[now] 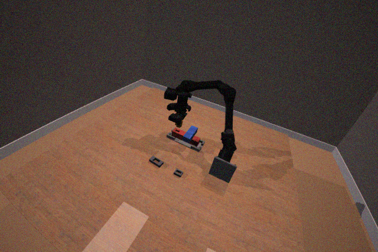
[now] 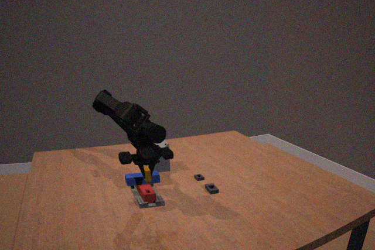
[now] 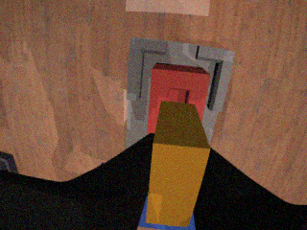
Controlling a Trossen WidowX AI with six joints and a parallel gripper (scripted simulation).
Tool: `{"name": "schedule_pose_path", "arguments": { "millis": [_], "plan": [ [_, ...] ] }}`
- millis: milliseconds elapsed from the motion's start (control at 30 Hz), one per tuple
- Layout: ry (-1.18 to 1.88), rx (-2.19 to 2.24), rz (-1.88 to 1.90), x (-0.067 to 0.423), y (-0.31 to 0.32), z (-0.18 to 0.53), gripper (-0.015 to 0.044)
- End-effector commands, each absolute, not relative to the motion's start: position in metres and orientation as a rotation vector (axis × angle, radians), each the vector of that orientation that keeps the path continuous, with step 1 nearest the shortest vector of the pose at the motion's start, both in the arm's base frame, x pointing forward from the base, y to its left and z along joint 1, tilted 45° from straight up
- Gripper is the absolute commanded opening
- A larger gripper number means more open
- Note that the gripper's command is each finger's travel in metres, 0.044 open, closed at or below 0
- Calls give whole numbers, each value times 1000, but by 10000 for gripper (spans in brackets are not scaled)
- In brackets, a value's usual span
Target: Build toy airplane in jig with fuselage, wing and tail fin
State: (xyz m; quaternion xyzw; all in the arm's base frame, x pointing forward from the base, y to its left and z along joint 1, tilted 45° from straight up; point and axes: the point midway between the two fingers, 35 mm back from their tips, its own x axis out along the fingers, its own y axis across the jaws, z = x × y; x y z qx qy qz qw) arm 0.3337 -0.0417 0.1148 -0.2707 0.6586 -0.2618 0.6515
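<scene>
My gripper (image 1: pixel 179 123) (image 2: pixel 147 170) (image 3: pixel 173 144) is shut on the yellow tail fin (image 2: pixel 147 174) (image 3: pixel 176 172) and holds it upright just above the tail end of the red fuselage (image 1: pixel 177 133) (image 2: pixel 146 194) (image 3: pixel 179 83). The fuselage lies in the grey jig (image 1: pixel 199 145) (image 2: pixel 142 203) (image 3: pixel 137 83). The blue wing (image 1: pixel 190 133) (image 2: pixel 132 178) sits crosswise on top of the fuselage; in the wrist view only a blue edge (image 3: pixel 153 224) shows under the fin. The open tail socket (image 2: pixel 147 191) shows as a dark hole in the fuselage, in front of the fin.
Two small dark rectangular frames (image 1: pixel 156 161) (image 1: pixel 178 172) (image 2: pixel 198 177) (image 2: pixel 211 188) lie on the wooden table beside the jig. The arm's grey base (image 1: pixel 222 168) stands behind the jig.
</scene>
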Motion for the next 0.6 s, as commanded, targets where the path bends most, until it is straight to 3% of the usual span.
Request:
{"name": "schedule_pose_path", "arguments": {
  "millis": [0, 567],
  "plan": [
    [1486, -619, -595, 335, -42, 117, 65],
    [1486, -619, -595, 336, -43, 120, 65]
  ]
}}
